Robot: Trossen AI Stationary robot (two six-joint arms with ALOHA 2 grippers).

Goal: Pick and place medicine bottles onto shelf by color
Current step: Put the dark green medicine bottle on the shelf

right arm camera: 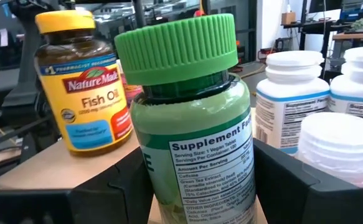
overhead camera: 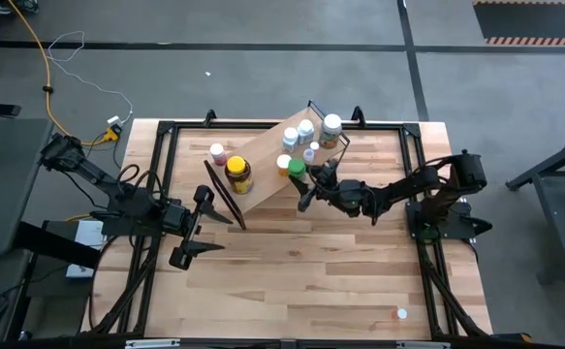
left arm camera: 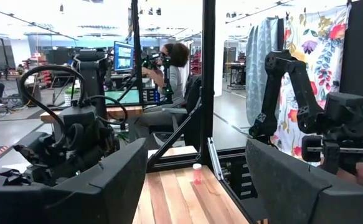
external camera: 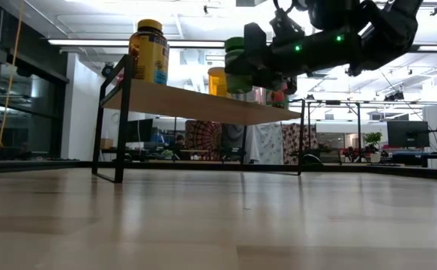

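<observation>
Worktop (overhead camera: 292, 281) of pale wood carries the shelf (overhead camera: 263, 170), a long board on black wire ends, set at an angle. Right end effector (overhead camera: 304, 186) is at the shelf's near edge, clenched on a green bottle (right arm camera: 193, 124) with a green cap, held upright over the board. Just beyond it on the shelf stands an amber jar (right arm camera: 84, 81) with a yellow lid; white bottles (right arm camera: 290, 93) stand close beside the grasped bottle. Left end effector (overhead camera: 197, 225) hangs well apart from the shelf, fingers released and empty. One small white-capped pink bottle (overhead camera: 217, 152) sits behind the shelf.
</observation>
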